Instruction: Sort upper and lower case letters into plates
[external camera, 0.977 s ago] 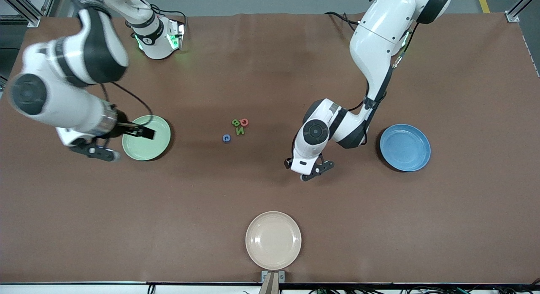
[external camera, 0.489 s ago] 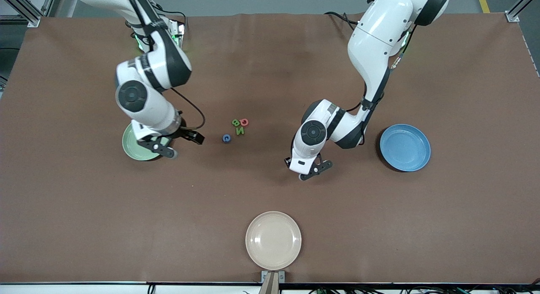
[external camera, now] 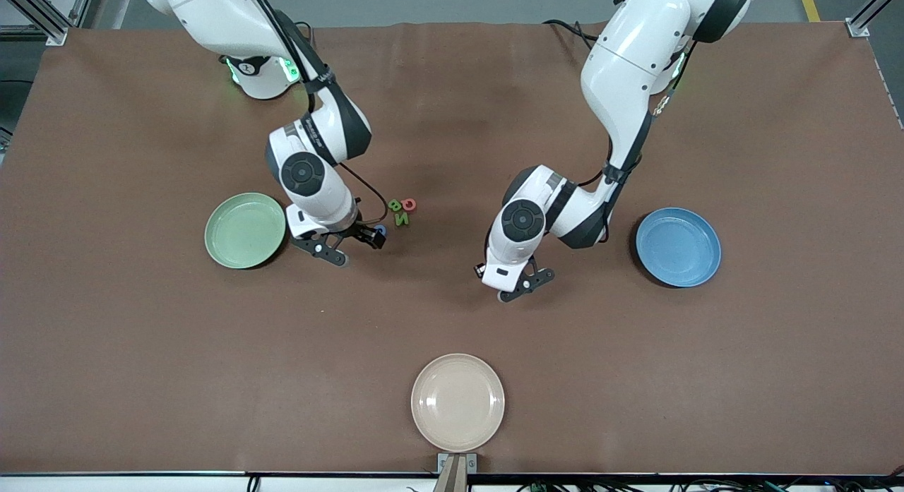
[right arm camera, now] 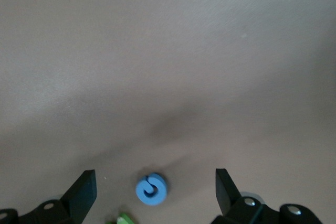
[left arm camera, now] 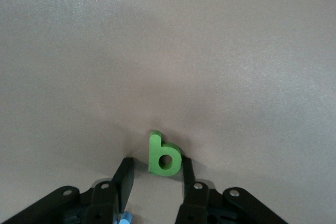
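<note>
The blue C [external camera: 381, 230] lies near the table's middle, with the green B [external camera: 395, 205], red O [external camera: 409, 205] and green N [external camera: 401, 219] just farther from the front camera. My right gripper [external camera: 371, 236] is low over the C; in the right wrist view it [right arm camera: 153, 174] is wide open with the C [right arm camera: 151, 189] between its fingers. My left gripper [external camera: 505, 284] is low over the table; in the left wrist view it [left arm camera: 156, 162] is open around a green b [left arm camera: 164, 155], which rests against one finger [left arm camera: 187, 174]. The pale green plate [external camera: 245, 230] and blue plate [external camera: 678, 247] hold nothing.
A cream-beige plate [external camera: 458, 402] sits at the table edge nearest the front camera. A bit of a blue thing [left arm camera: 124, 217] shows by the left gripper's base. The other lower-case letters are hidden in the front view.
The right arm swung from over the pale green plate toward the table's middle and came down at the blue C. The left arm barely shifted.
</note>
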